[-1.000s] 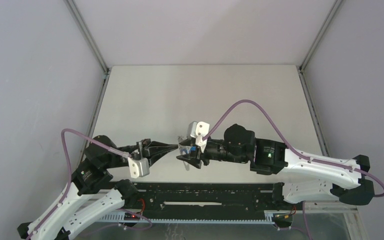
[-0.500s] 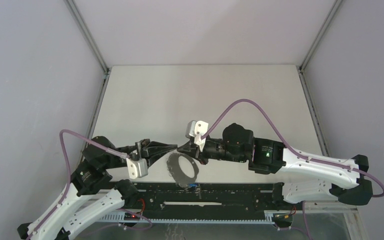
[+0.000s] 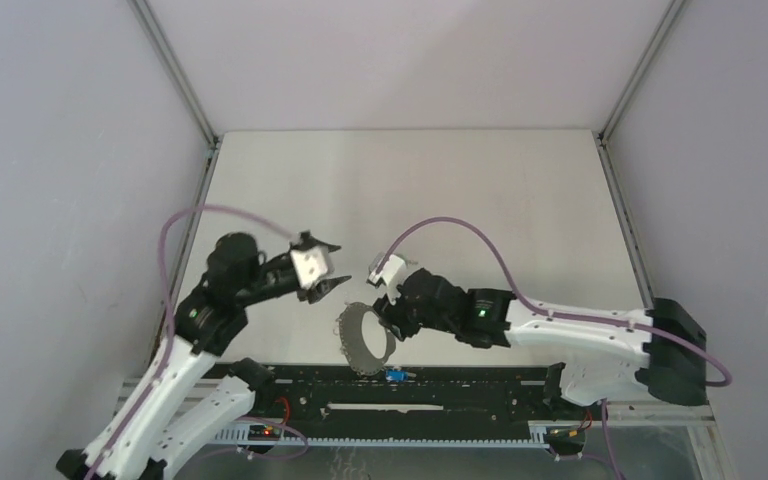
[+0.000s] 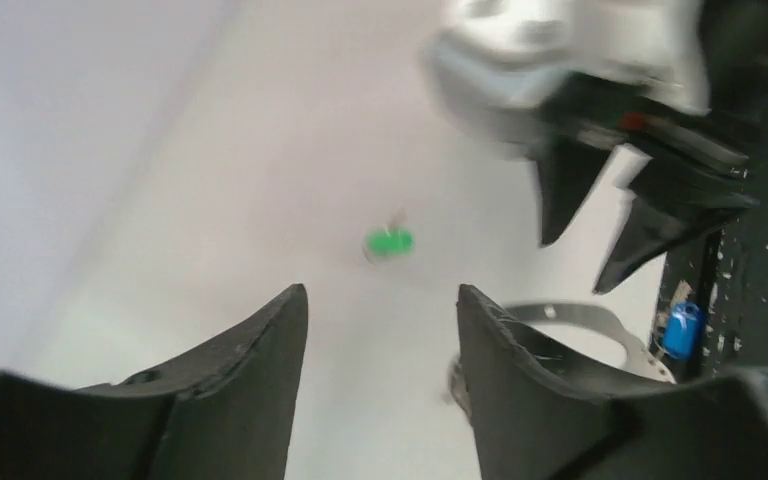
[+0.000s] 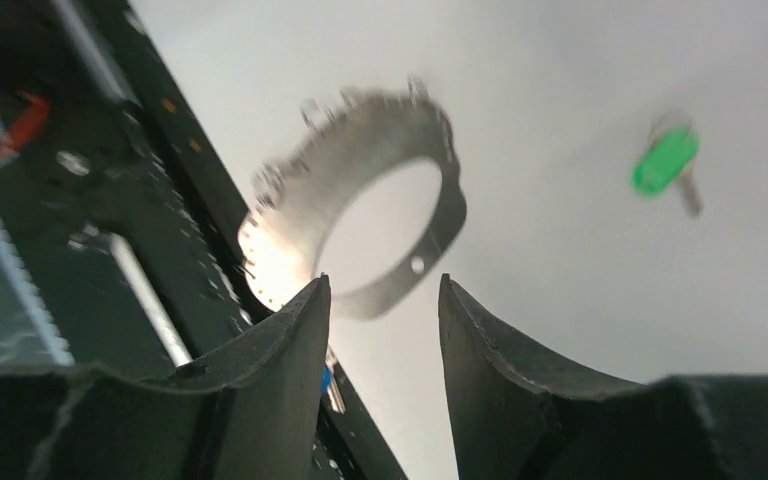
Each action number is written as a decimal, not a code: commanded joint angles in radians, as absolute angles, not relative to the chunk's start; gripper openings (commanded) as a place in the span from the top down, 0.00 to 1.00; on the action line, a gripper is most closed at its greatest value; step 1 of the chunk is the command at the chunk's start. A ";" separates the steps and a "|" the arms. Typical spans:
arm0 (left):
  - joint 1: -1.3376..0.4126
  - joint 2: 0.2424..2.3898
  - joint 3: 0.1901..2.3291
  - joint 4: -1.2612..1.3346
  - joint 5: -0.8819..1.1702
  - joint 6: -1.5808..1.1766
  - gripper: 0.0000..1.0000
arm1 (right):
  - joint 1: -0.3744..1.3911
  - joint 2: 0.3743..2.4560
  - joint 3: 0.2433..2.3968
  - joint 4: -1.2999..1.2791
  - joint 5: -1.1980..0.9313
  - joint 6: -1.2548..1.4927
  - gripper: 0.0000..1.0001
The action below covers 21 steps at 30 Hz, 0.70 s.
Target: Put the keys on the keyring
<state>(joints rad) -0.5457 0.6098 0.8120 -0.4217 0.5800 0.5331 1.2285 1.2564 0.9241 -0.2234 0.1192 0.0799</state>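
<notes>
Keyring point(image 3: 365, 340) now lying on table point(image 3: 460, 200), left claw point(image 3: 334, 268) and right claw point(image 3: 390, 315) both opened, drawn back

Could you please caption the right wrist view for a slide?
Open right fingers frame the keyring; green key lies apart on the table.

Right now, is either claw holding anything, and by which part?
Nothing is held. The left claw and right claw both stand open and empty; the large grey metal ring band and the green-headed silver key lie loose.
</notes>
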 commanded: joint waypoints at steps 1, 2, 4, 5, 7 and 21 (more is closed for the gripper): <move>-0.432 0.852 0.827 -0.675 0.613 0.560 0.33 | 1.237 1.276 0.857 -0.122 0.251 0.226 0.47; -0.432 0.895 0.829 -0.697 0.603 0.571 0.32 | 1.240 1.259 0.833 -0.078 0.262 0.245 0.47; -0.433 0.963 0.821 -0.707 0.560 0.586 0.33 | 1.246 1.215 0.786 -0.026 0.291 0.268 0.47; -0.433 0.995 0.821 -0.721 0.549 0.602 0.33 | 1.249 1.189 0.758 -0.012 0.309 0.278 0.47; -0.433 1.075 0.838 -0.782 0.546 0.685 0.33 | 1.254 1.122 0.700 0.052 0.339 0.294 0.45; -0.468 1.289 0.770 -0.696 0.442 1.314 0.38 | 1.192 0.858 0.538 0.115 0.346 0.320 0.44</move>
